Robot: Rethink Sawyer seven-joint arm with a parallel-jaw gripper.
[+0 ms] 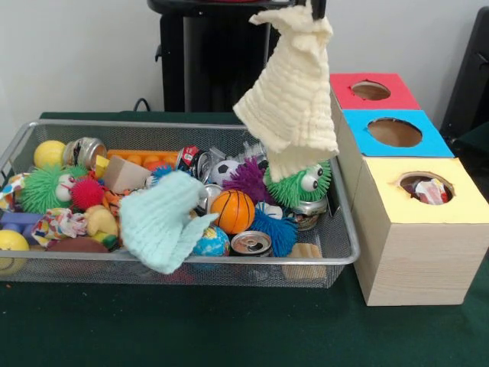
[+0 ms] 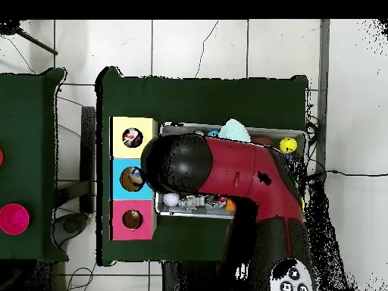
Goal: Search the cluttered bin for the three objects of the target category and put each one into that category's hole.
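Observation:
My gripper (image 1: 317,8) shows only at the top edge of the front view. It is shut on a plain cream waffle cloth (image 1: 290,99) that hangs above the right end of the silver wire-mesh bin (image 1: 92,124). A white cloth with multicoloured dots (image 1: 59,223) lies among toys at the bin's left end. A mint-green cloth (image 1: 160,222) lies in the bin's front middle. The yellow-topped box (image 1: 416,237) stands right of the bin, and a dotted cloth (image 1: 432,191) shows inside its round hole. In the overhead view my arm (image 2: 227,170) hides the gripper and most of the bin.
The blue-topped box (image 1: 393,131) and red-topped box (image 1: 370,90) stand behind the yellow one. The bin holds balls, spiky rubber toys, cans and wooden blocks. The robot's black pedestal (image 1: 206,53) stands behind the bin. A second green table with pink discs (image 2: 15,218) shows at the overhead view's left.

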